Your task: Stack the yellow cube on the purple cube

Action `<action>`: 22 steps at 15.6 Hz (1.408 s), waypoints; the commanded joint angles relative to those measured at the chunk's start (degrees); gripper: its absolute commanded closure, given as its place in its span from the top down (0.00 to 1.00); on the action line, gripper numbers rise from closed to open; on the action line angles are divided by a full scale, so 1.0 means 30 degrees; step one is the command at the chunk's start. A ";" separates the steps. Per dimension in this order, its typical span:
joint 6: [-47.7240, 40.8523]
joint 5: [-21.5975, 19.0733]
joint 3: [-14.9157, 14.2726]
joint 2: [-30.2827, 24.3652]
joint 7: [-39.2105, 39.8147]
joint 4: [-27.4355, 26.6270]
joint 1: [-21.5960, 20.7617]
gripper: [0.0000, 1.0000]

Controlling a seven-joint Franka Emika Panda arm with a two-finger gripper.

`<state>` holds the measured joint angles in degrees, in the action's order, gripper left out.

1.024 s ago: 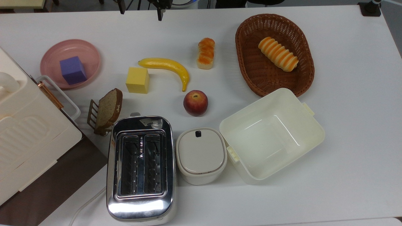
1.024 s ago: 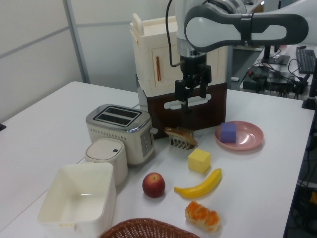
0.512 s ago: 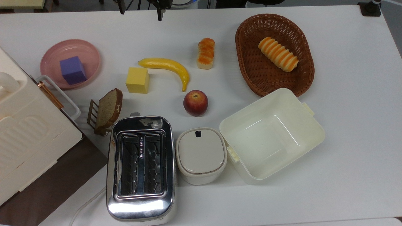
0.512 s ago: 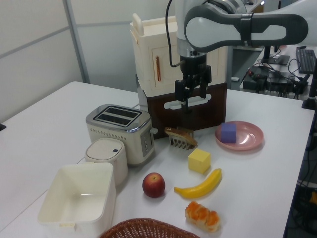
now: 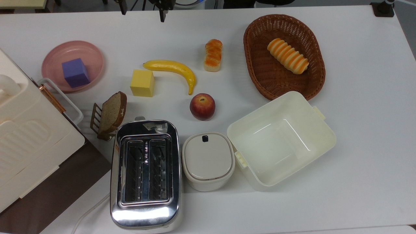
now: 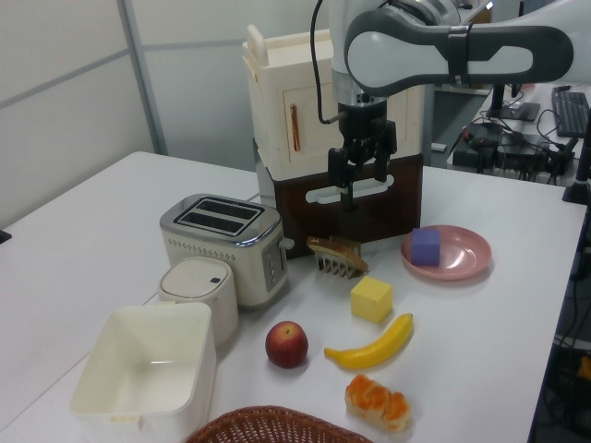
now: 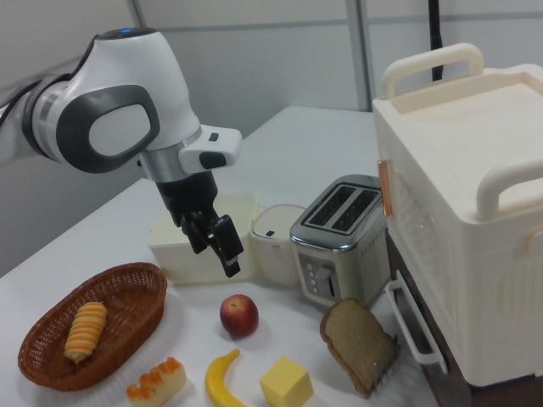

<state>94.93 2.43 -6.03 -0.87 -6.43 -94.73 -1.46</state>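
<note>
Left view, entry one: gripper, hanging high over the table, fingers pointing down with a plain gap between them, nothing held.

Yellow cube: on the table, below the gripper but not straight under it. Free on all sides; the banana lies just beside its near face, the bread slice in its rack just beyond its far side. As a cube it has no long axis; in the top view the yellow cube sits nearly square to the frame, only slightly turned.

Purple cube: inside the pink plate, to the left view's right of the yellow cube and a little farther back. In the top view the purple cube stands in the plate to the top view's left of the yellow cube, well apart from it.

Arm pose: in the right view the gripper hangs from a bent wrist above the apple, with the yellow cube lower and to the right view's right.

Judgement: nothing stacked yet; the approach appears to call for a descent with a shift toward the yellow cube, and the present opening looks wide enough for the block's width.
</note>
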 commanded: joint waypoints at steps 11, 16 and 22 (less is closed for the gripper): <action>0.2369 -0.0254 0.2034 -0.0237 -0.0435 -0.2434 0.2648 1.00; 0.2723 -0.0284 0.2420 -0.0150 -0.0729 -0.3079 0.3648 1.00; 0.4443 -0.0255 0.2507 0.0026 -0.0729 -0.4658 0.4528 1.00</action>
<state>102.23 2.42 0.27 -0.01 -7.78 -104.31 10.54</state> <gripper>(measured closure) 0.000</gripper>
